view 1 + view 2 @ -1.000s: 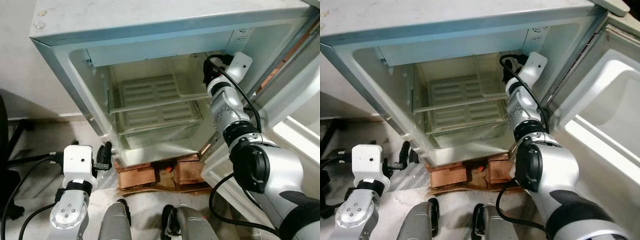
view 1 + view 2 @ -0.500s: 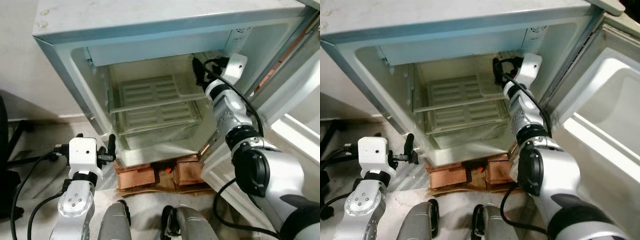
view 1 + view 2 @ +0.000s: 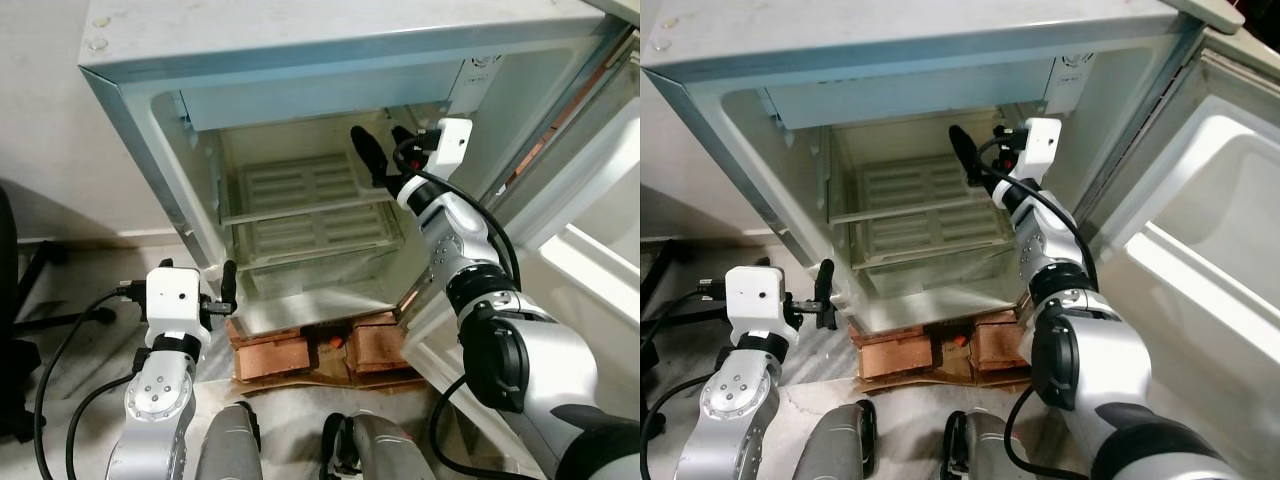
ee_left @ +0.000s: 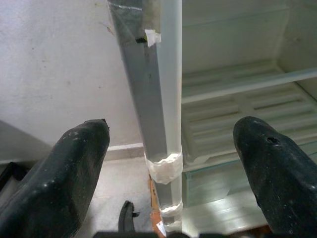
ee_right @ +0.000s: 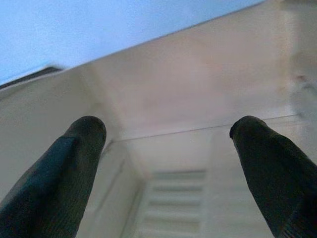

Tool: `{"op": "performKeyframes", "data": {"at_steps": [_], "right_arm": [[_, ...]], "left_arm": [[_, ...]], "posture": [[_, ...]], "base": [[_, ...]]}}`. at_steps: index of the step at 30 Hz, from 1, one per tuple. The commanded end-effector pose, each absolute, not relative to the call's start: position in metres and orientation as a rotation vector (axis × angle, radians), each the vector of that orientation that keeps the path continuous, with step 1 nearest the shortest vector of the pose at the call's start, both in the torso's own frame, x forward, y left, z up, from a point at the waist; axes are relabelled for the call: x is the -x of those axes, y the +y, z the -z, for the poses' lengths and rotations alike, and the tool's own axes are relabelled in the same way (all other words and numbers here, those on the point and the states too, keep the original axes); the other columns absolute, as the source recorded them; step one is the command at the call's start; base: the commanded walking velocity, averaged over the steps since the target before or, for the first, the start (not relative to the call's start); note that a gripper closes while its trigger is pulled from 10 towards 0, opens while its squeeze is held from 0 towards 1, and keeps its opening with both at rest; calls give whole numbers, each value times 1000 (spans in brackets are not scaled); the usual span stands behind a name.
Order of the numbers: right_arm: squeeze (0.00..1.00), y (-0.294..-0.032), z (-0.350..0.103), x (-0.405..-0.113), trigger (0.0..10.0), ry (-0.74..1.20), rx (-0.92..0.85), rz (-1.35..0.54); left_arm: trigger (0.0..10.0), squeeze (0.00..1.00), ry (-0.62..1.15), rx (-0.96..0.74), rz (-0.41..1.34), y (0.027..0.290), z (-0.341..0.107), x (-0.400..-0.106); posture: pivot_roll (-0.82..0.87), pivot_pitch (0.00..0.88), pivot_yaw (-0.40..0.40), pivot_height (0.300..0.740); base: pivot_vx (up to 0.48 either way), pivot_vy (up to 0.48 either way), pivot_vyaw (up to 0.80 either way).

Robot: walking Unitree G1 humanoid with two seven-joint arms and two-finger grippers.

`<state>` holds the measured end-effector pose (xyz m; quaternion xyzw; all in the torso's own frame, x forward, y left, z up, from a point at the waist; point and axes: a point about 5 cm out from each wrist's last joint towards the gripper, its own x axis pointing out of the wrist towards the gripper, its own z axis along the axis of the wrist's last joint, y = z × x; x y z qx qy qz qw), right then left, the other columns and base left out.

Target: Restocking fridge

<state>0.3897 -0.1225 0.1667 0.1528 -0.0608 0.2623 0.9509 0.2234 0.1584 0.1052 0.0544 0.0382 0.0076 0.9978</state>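
At seven o'clock the left claw (image 3: 205, 298) hangs released, straddling the fridge (image 3: 300, 60) frame edge; swinging could knock it. At one o'clock the right claw (image 3: 378, 152), spread and empty, could snag the glass shelf (image 3: 310, 205).

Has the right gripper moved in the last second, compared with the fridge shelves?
Yes. The right gripper has swung leftward from the fridge's right inner wall, out over the upper shelf, fingers open.
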Motion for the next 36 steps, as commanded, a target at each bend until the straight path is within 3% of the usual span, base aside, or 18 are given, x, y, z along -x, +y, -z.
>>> {"op": "performKeyframes", "data": {"at_steps": [1, 7, 9, 10, 11, 12, 18, 24, 28, 36], "right_arm": [[1000, -118, -154, -383, 10000, -80, -286, -612], [1000, -121, -133, -370, 10000, -8, -221, -694], [835, -124, -130, -368, 10000, -10, -206, -700], [686, -124, -131, -367, 10000, -13, -206, -702], [427, -125, -131, -367, 10000, -14, -207, -704], [0, -125, -130, -365, 10000, -18, -206, -716], [0, -120, -126, -356, 10000, -15, -169, -797], [0, -116, -108, -326, 10000, 43, -171, -911], [0, -121, -100, -303, 10000, 7, -142, -857], [0, -137, -86, -269, 10000, -9, -214, -559]], "left_arm": [[10000, 0, 89, -112, -15, 159, -101, -223], [10000, 0, 89, -111, -3, 157, -100, -225], [10000, 0, 86, -110, 2, 155, -100, -226], [10000, 0, 84, -109, 4, 155, -100, -227], [10000, 0, 83, -108, 5, 154, -100, -227], [10000, 0, 80, -106, 7, 154, -100, -228], [10000, 0, 78, -106, 10, 154, -100, -230], [10000, 0, 92, -113, 27, 155, -95, -231], [10000, 0, 112, -125, 43, 155, -89, -231], [10000, 0, 132, -135, 39, 156, -79, -227]], "posture": [[144, 111, -56, 740], [131, 107, -51, 740], [125, 104, -49, 740], [123, 103, -48, 740], [120, 102, -48, 740], [120, 102, -48, 740], [115, 95, -40, 740], [69, 75, -22, 740], [43, 57, -13, 740], [15, 4, 5, 740]], "base": [[0, 0, 0], [0, 0, 0], [0, 0, 0], [0, 0, 0], [0, 0, 0], [0, 0, 0], [0, 0, 0], [0, 0, 0], [0, 0, 0], [0, 0, 0]]}}
